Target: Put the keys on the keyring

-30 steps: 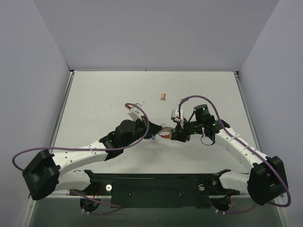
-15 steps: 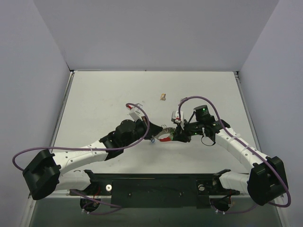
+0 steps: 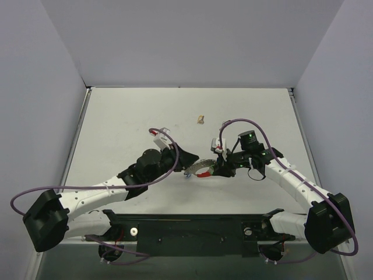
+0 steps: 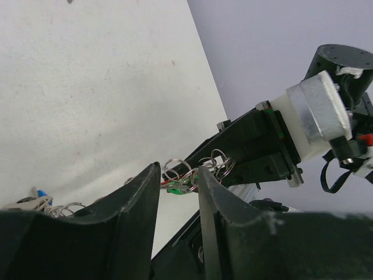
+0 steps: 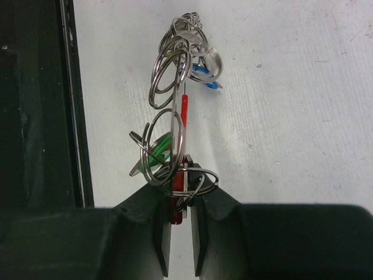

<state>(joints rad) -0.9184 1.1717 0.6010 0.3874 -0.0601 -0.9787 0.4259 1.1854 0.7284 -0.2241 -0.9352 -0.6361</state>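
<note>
The black left gripper (image 3: 191, 158) is opening at the tangled key bunch (image 3: 201, 167) of tiny silver-grey metal keys and wire rings with red, green and blue bits. Its fingers, closed at the bunch a second ago, now stand spread with rings showing between them.

We find the bunch between the two arms, low over the white table (image 3: 128, 116). The black right gripper (image 3: 214, 169) pinches its near end flat between both fingers. Whether the far end rests on the table we cannot tell. We judge this hold is meant to present the rings so the freed arm can take a fresh grip on one key or loop.

From above, the bunch is a smudge of metal. The right wrist view sorts out separate loops, a red strip running into the pinch and a blue bit at the far end. The left wrist view shows the open gap facing the rings, with the right gripper behind them. A small tan lump (image 3: 200, 119) lies well apart.
</note>
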